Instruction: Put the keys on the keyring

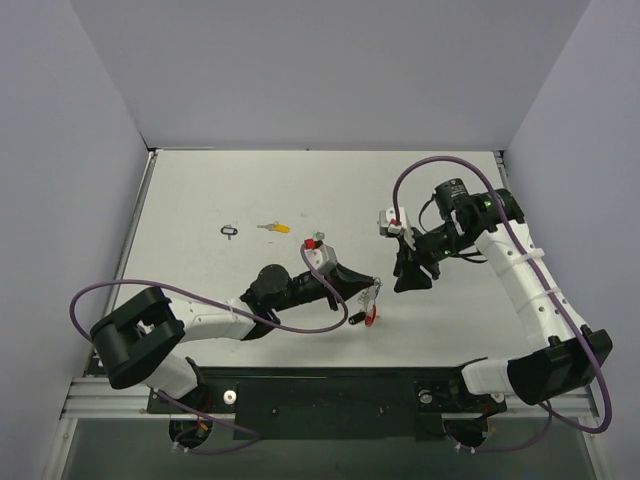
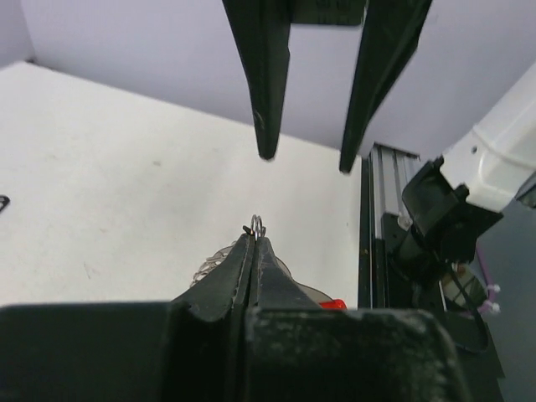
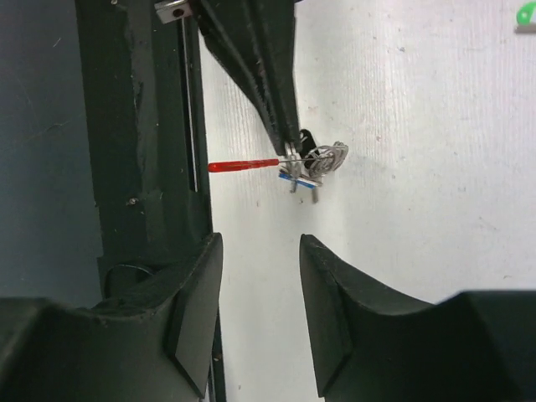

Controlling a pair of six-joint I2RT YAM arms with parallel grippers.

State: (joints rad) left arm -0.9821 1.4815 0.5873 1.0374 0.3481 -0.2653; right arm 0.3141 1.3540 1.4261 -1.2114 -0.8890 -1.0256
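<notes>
Clamping keyring [image 3: 327, 157] between left jaws

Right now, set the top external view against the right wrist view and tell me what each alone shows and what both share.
Only the top external view shows the yellow-tagged key and the small black loop tag lying apart on the table. Only the right wrist view shows a blue tag hanging at the keyring up close and a green bit cut off at its corner. Both show the left gripper shut on the keyring, its red tag, and the right gripper open and empty.
</notes>
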